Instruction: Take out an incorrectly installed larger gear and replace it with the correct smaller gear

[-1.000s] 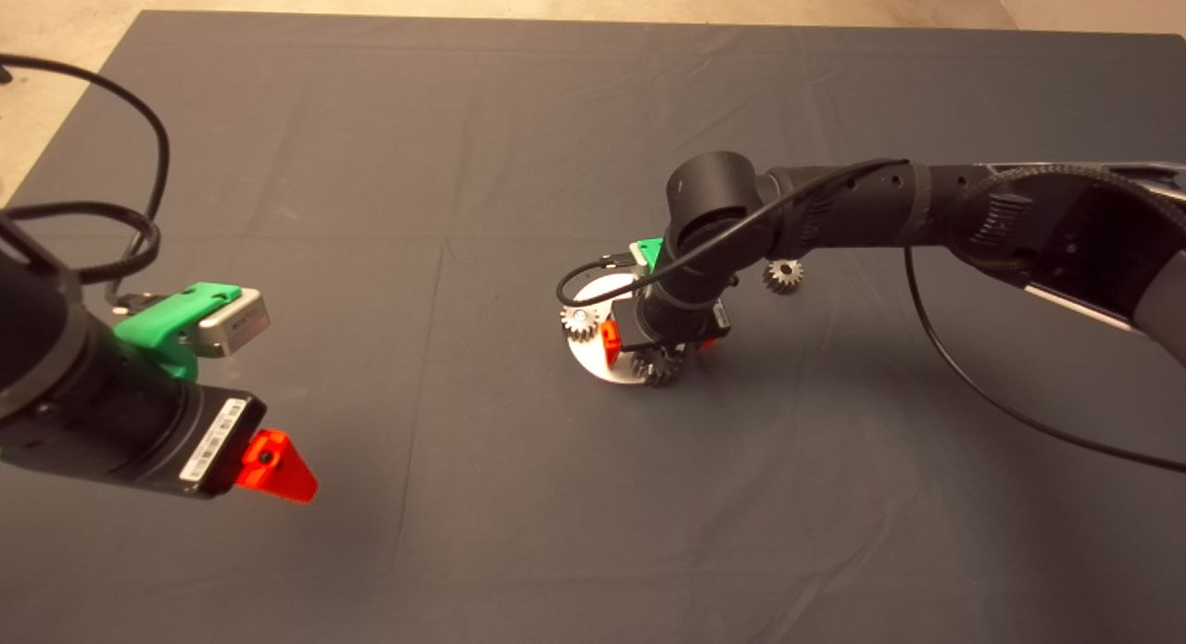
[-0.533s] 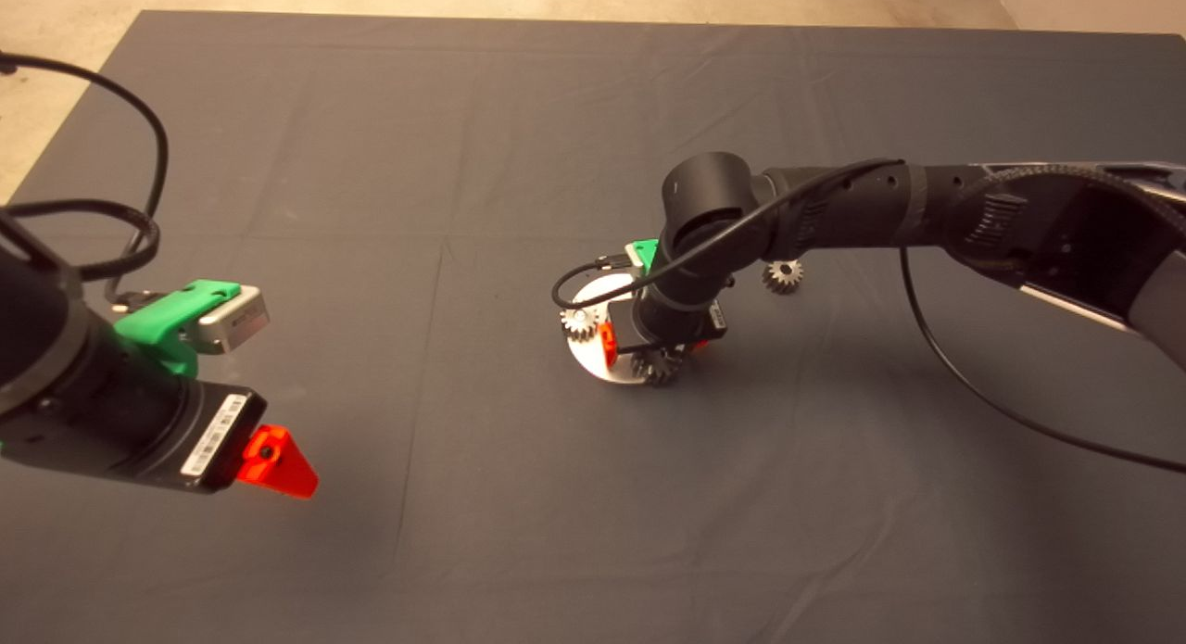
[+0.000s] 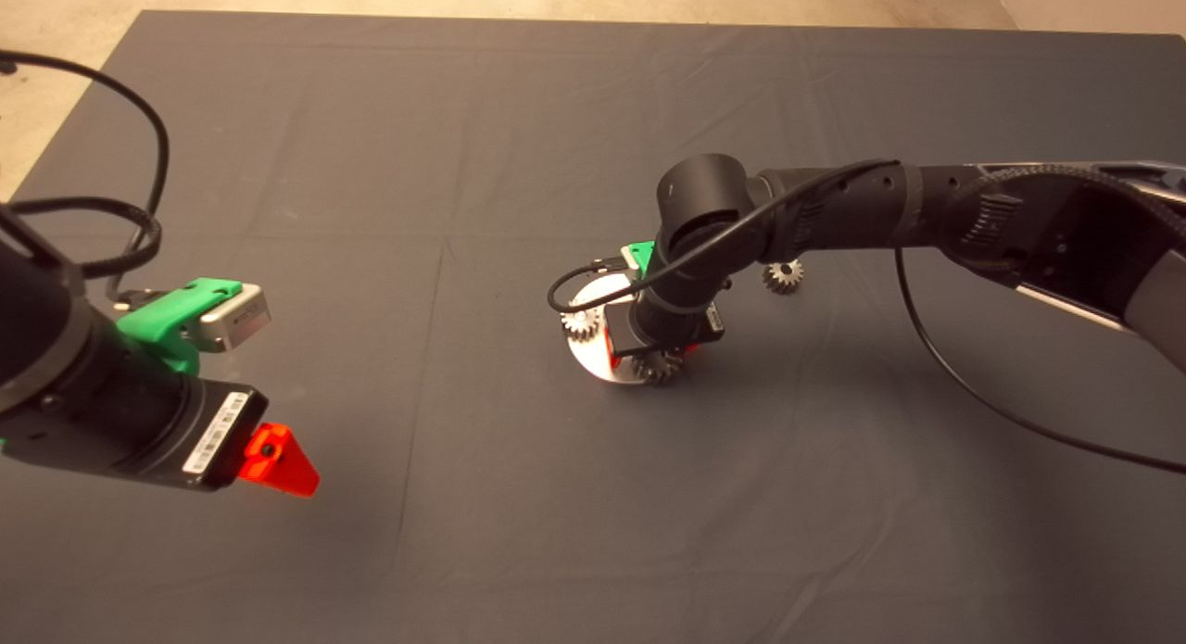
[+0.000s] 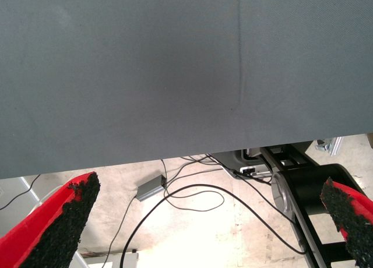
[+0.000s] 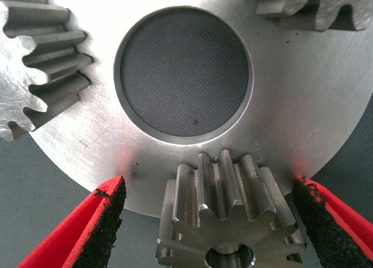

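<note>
Plate (image 3: 586,359): mid-surface (image 3: 463,162), under the right arm.
Larger gear (image 5: 227,215): on the plate's near edge.
Smaller gear (image 3: 784,275): right of the plate, apart.

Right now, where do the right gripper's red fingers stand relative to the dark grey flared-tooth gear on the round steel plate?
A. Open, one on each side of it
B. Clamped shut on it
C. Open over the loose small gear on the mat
A: in the right wrist view the fingers stand apart from the larger gear on the plate, gaps on both sides.
</note>
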`<action>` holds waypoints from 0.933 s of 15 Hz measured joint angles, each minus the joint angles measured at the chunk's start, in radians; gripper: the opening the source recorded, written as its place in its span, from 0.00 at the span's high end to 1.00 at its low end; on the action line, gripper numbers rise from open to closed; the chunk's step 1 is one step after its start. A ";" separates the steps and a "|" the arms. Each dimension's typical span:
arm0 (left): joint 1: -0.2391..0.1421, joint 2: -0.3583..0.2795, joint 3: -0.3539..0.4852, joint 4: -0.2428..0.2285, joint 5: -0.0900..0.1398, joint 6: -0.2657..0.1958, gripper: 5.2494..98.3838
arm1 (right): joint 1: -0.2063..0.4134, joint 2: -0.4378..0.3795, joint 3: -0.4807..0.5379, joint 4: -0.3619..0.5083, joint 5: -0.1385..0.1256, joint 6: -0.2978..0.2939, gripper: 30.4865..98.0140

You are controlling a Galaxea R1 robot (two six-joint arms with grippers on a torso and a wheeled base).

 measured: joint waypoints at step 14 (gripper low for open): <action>0.000 0.001 -0.009 0.000 0.000 0.000 0.01 | 0.000 0.000 0.000 0.000 -0.009 0.000 0.69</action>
